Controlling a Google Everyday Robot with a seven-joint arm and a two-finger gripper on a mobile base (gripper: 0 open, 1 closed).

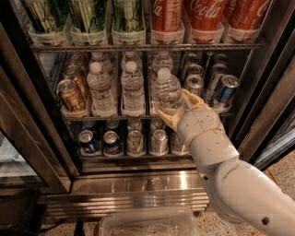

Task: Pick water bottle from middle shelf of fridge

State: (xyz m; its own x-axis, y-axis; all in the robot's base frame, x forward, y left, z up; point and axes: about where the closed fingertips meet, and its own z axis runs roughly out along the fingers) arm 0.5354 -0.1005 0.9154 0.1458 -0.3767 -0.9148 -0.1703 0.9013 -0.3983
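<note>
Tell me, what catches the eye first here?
A white arm reaches in from the lower right, its hand at the base of a water bottle at the fridge's middle shelf. Big red Coca-Cola cans stand at the top right.
</note>
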